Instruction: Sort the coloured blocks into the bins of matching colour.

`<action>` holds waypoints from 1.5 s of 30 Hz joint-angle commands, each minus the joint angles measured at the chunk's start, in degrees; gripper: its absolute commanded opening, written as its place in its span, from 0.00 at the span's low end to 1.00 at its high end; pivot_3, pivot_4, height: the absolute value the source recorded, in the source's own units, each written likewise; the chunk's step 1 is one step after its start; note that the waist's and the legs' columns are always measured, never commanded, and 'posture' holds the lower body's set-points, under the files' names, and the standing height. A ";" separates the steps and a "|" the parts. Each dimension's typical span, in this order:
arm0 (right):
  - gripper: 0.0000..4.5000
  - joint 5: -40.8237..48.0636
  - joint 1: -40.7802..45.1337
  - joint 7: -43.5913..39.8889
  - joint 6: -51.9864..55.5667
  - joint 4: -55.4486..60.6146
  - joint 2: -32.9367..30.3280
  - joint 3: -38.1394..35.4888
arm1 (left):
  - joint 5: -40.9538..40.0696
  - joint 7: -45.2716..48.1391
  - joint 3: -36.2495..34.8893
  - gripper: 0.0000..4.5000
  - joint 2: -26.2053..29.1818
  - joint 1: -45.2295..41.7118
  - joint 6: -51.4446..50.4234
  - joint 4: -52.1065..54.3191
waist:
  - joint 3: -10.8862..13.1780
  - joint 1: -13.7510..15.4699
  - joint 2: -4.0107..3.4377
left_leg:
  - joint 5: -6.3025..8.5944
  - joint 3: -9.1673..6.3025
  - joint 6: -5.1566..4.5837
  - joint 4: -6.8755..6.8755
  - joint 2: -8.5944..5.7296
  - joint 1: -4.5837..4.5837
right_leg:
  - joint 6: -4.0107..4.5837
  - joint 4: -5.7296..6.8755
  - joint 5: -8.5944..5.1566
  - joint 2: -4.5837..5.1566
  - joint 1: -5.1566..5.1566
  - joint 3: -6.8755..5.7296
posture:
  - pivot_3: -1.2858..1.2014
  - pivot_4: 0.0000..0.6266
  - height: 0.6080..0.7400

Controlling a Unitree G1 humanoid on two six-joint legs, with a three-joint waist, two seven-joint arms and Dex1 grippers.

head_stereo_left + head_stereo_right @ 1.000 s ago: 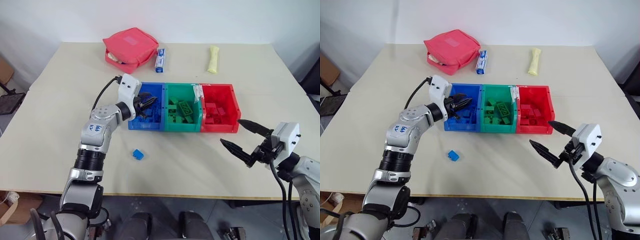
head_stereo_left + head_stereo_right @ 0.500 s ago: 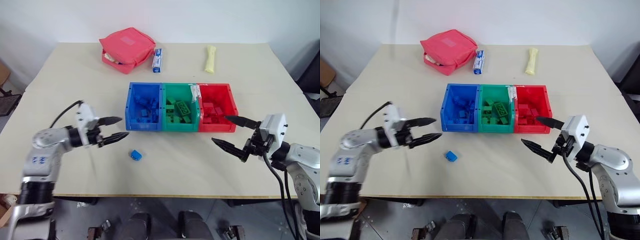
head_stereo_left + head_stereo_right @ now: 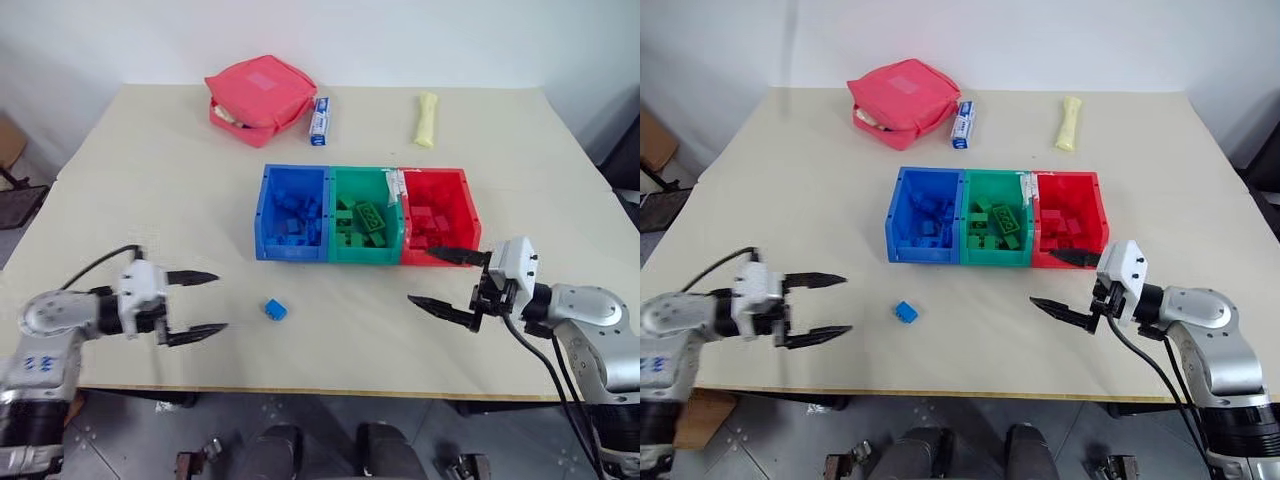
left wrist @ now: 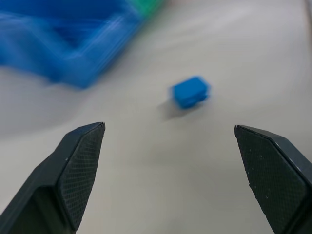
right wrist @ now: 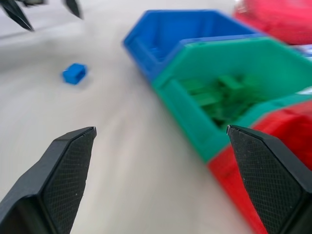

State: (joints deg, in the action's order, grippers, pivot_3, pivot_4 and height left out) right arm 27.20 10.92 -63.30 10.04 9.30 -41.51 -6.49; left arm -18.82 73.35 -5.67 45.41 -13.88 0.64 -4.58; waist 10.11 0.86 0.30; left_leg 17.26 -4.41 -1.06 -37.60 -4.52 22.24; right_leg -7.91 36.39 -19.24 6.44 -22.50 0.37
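Observation:
One small blue block point(image 3: 275, 309) lies on the table in front of the blue bin point(image 3: 262, 215). The green bin point(image 3: 365, 254) and the red bin point(image 3: 472, 215) join it in a row, and each holds bricks of its own colour. My left gripper point(image 3: 220, 301) hovers open and empty to the left of the block, pointing toward it. My right gripper point(image 3: 421, 276) is open and empty by the red bin's front corner, with its upper finger in front of that bin's wall. The left wrist view has the block point(image 4: 190, 91) beyond the open fingers.
A pink-red zip pouch point(image 3: 260, 98), a blue-and-white carton point(image 3: 320, 120) and a pale yellow object point(image 3: 427, 118) lie at the table's far side. Both grippers are back from the table's front edge.
My left arm has pulled out of the blue bin, back and to the left, and its gripper has opened wide. My right gripper has shifted a little left toward the red bin.

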 commanded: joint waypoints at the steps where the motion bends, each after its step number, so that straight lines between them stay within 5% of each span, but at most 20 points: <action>1: 1.00 0.16 -1.47 -0.90 -0.34 2.62 -1.54 -0.97 | 6.84 -1.29 7.10 1.00 -0.66 -4.53 -0.27 -0.08 | 0.00 0.02 0.00 | 0.00 0.02 0.00 0.01 -0.01 0.00 | 0.00 0.02 0.00 -0.01 -0.03 0.00 | 0.52 0.24 1.00; 10: 1.00 -0.97 -7.86 1.78 -0.68 6.79 -1.62 -2.84 | 15.23 -3.53 16.56 0.96 -3.90 -12.31 1.00 -6.95 | -0.01 -0.29 -0.01 | 0.00 0.26 -0.01 0.04 0.05 -0.04 | -0.01 0.16 0.00 -0.13 -0.15 -0.10 | 0.52 0.24 1.00; 20: 1.00 -0.95 -12.09 4.79 -1.13 9.10 -1.68 -4.31 | 13.65 -3.14 16.79 0.34 -4.59 -14.01 0.22 -8.11 | -0.02 0.09 -0.03 | 0.00 0.24 -0.01 -0.11 0.05 -0.10 | -0.01 0.16 0.00 -0.11 -0.03 -0.02 | 0.52 0.24 1.00; 25: 1.00 0.55 -12.92 9.37 -1.36 10.66 0.78 -8.32 | 0.65 -9.35 7.28 0.02 -11.49 -15.41 -10.22 -3.63 | 0.00 0.49 0.00 | 0.01 0.20 -0.03 -0.17 0.04 -0.03 | -0.01 0.19 0.00 -0.11 -0.06 -0.03 | 0.52 0.24 1.00; 32: 1.00 2.04 -10.07 15.53 -0.74 10.43 3.42 -13.68 | -4.93 -23.89 -1.74 0.02 -17.92 -22.02 -19.15 -4.21 | 0.03 0.51 0.05 | 0.03 0.14 -0.04 -0.30 0.02 0.03 | -0.02 0.33 0.01 -0.12 -0.09 -0.10 | 0.52 0.24 1.00; 36: 1.00 2.51 -10.87 14.74 -0.19 10.64 2.00 -14.90 | -4.09 -16.10 3.34 0.02 -14.34 -21.08 -20.20 0.97 | 0.02 0.38 0.05 | 0.03 0.16 -0.04 -0.28 0.01 0.04 | -0.03 0.49 0.01 -0.14 -0.10 -0.14 | 0.52 0.24 1.00; 45: 1.00 3.23 -12.32 10.08 0.37 10.74 -1.74 -15.13 | -2.10 -4.18 10.62 0.55 -3.13 -11.75 -20.36 10.42 | 0.01 -0.71 0.02 | 0.03 0.24 -0.02 -0.13 0.06 -0.04 | -0.02 0.15 0.01 -0.13 -0.06 0.05 | 0.52 0.24 1.00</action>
State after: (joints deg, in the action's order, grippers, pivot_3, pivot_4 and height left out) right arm 29.34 -0.87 -51.73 10.32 17.97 -42.13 -20.46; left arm -20.93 67.61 4.85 41.23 -26.24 -20.52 2.93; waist 10.12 0.15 0.32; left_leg 17.29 -4.18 -1.08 -37.72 -4.45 22.19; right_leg -7.94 36.53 -19.23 6.32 -22.55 0.46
